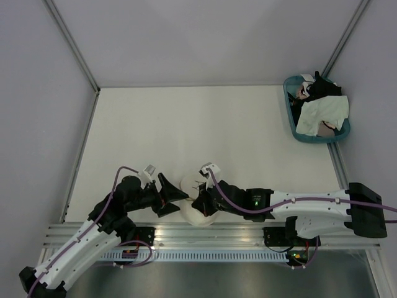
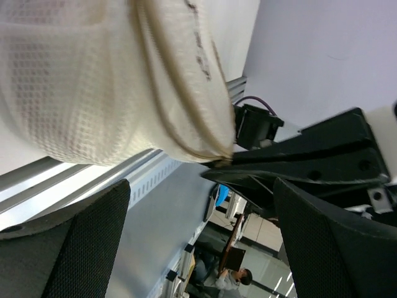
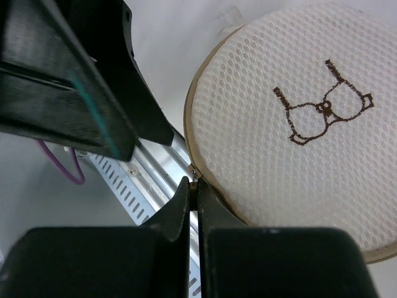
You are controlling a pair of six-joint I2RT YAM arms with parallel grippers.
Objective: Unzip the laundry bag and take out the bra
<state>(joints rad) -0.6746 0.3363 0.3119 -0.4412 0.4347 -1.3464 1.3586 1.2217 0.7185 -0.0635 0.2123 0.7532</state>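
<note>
while right claw (image 3: pixel 193 186) clamps laundry bag (image 3: pixel 291 124) rim, left claw (image 2: pixel 198 208) spread open, drawn lid facing right wrist

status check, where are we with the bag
Left gripper open beside laundry bag. Right gripper shut on its rim. Bag looks closed, bra not seen. Nothing in the way.

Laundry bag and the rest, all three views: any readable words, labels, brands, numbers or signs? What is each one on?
Words, brands, numbers: none readable in any view.
Sign: a dark bra outline drawing on the lid of the laundry bag, clear in the right wrist view.
Left wrist view: dark marks on that same lid, seen edge-on, too skewed to read.
</note>
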